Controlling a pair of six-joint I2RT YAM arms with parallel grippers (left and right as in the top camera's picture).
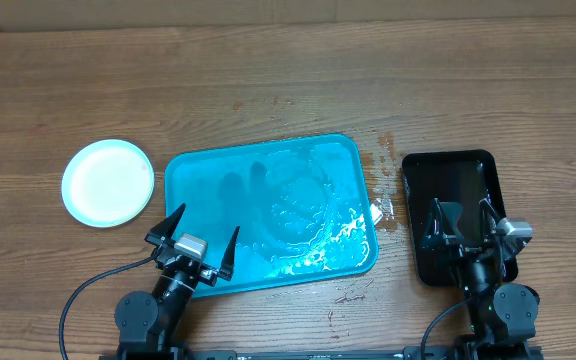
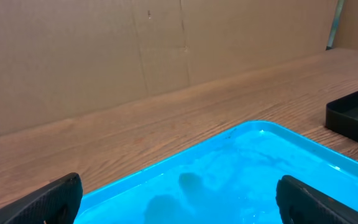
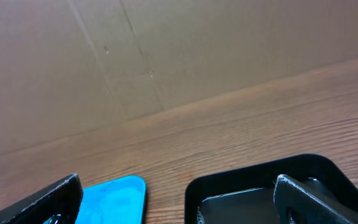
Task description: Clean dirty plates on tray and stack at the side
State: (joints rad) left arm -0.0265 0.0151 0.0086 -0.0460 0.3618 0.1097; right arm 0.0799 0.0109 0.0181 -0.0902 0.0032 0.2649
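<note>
The turquoise tray [image 1: 268,215] lies in the middle of the table and holds only wet streaks; it fills the lower part of the left wrist view [image 2: 241,174], and a corner shows in the right wrist view [image 3: 114,199]. A stack of plates [image 1: 108,182], pale light-blue rim and white centre on top, sits on the table left of the tray. My left gripper [image 1: 200,240] is open and empty over the tray's front left corner. My right gripper [image 1: 463,222] is open and empty over the black tray [image 1: 453,215].
The black tray [image 3: 253,193] stands right of the turquoise tray and also shows in the left wrist view [image 2: 353,115]. Water drops and a small crumpled bit [image 1: 380,210] lie between the two trays. A cardboard wall [image 2: 135,50] stands behind the table.
</note>
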